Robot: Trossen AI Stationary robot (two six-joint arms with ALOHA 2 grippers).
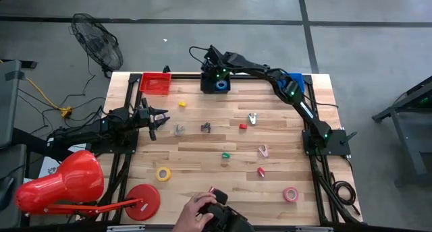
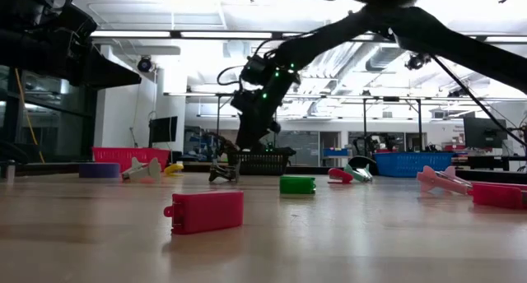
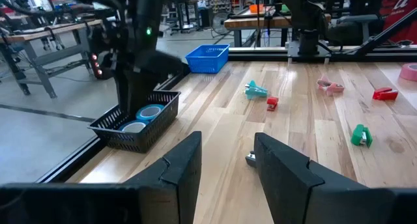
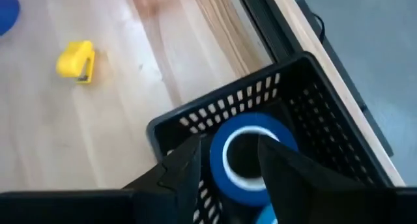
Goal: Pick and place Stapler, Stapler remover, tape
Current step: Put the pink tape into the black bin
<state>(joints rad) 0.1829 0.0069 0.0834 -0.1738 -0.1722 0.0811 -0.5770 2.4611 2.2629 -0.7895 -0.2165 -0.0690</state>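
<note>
Right pincer apart over blue tape in black basket; left pincer apart; no legible writing.

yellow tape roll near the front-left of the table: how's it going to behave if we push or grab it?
The yellow tape roll lies flat on bare wood, so a push would probably slide it rather than roll it. Stood on edge, the ring could roll off. It looks small and likely light; its open centre may suit one finger inside, one outside.
</note>
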